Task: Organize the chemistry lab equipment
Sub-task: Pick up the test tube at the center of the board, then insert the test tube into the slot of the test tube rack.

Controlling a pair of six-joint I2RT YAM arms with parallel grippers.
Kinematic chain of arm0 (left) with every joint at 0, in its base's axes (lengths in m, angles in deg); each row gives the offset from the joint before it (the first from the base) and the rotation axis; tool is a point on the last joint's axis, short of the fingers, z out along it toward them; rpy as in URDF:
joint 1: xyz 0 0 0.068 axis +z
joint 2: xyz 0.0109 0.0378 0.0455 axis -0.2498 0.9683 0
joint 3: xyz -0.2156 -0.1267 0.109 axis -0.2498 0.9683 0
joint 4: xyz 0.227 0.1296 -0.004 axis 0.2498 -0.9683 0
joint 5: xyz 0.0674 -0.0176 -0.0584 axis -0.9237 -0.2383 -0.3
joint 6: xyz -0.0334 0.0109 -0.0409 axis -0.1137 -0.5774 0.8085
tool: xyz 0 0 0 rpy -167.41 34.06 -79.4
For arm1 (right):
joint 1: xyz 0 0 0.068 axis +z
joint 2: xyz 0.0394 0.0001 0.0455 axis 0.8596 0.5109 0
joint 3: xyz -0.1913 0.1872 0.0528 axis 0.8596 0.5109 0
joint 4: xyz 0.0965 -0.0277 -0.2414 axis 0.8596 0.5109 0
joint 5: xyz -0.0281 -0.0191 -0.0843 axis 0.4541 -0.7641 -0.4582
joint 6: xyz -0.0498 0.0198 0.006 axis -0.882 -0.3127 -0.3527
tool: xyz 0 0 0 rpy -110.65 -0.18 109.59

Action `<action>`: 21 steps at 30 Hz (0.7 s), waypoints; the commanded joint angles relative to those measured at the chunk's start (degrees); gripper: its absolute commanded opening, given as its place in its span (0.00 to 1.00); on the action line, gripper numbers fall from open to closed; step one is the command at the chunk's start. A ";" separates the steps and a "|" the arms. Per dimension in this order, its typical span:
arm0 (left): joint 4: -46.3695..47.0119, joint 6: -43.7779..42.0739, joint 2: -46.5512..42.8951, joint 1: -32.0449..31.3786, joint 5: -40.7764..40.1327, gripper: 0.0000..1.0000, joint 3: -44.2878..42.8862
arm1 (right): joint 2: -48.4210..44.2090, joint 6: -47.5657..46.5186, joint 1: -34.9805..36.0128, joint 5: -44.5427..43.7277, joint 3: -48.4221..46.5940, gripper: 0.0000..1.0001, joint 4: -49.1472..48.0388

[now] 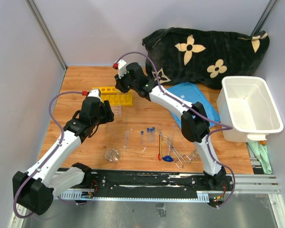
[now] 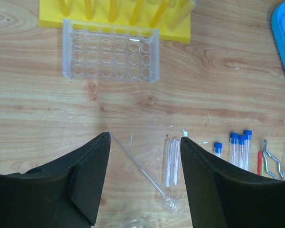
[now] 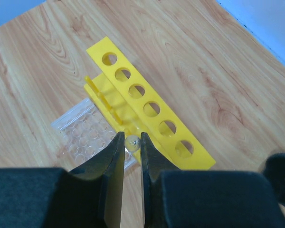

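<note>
My right gripper (image 3: 132, 137) is shut on a clear test tube (image 3: 132, 143), seen end-on, just above the near edge of the yellow holed rack (image 3: 147, 102). In the top view that gripper (image 1: 119, 85) hovers over the rack (image 1: 116, 96) at the back left. My left gripper (image 2: 145, 137) stands open above the table and holds nothing. Below and between its fingers lie two uncapped clear tubes (image 2: 171, 161) and a thin glass stem with a bulb (image 2: 142, 168). Blue-capped tubes (image 2: 240, 147), metal tongs (image 1: 173, 147), a red-handled spatula (image 1: 159, 151) and a small flask (image 1: 113, 154) lie near the front.
A clear well plate (image 2: 111, 56) lies against the rack's near side. At the right stands a white tub (image 1: 251, 108), with a blue lid (image 1: 192, 102) flat beside it. A black flowered cloth (image 1: 204, 50) is heaped at the back right.
</note>
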 commanded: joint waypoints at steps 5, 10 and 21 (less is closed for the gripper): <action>-0.71 -1.25 -1.03 1.71 3.35 0.68 0.96 | 2.82 -1.52 1.00 -0.32 -3.65 0.01 1.56; -0.57 -1.20 -1.55 1.69 3.75 0.70 1.13 | 3.59 -1.86 0.99 -0.86 -3.21 0.01 1.66; -0.29 -1.53 -1.56 1.74 4.38 0.70 1.39 | 6.00 -2.64 0.96 -1.75 -4.71 0.00 2.25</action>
